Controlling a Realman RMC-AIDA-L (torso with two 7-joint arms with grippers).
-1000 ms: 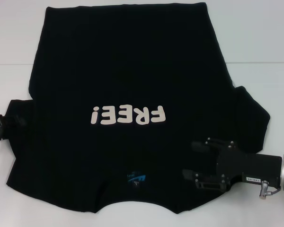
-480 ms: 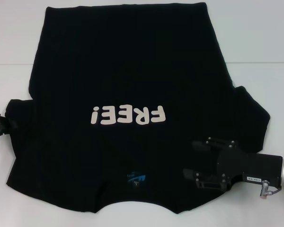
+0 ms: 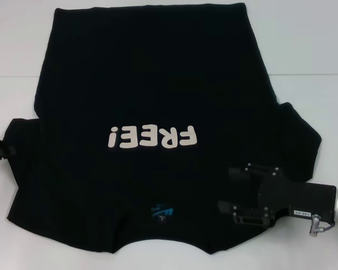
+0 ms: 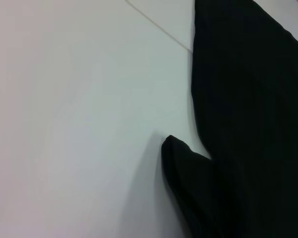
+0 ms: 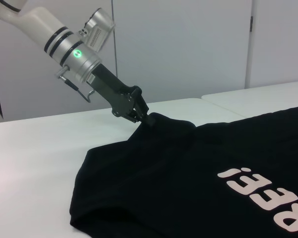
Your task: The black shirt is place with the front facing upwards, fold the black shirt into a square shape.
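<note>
White table (image 3: 315, 50), pale wall behind. Black shirt (image 3: 158, 84) lies flat, print up, collar toward the robot, hem far. Left gripper (image 5: 139, 113) sits at the left sleeve tip, clamped on a pinch of cloth that tents up off the table. Right gripper (image 3: 236, 191) rests over the right shoulder area near the collar, fingers parted, nothing between them as far as I can judge. Risk: the left pinch looks thin, only the sleeve edge, so a pull across could slip it free or drag the whole shirt sideways and skew the fold; the right side is not yet held. Right wrist view shows the left pinch clearly; head view catches only that gripper's edge. Left wrist view shows just sleeve and table.
</note>
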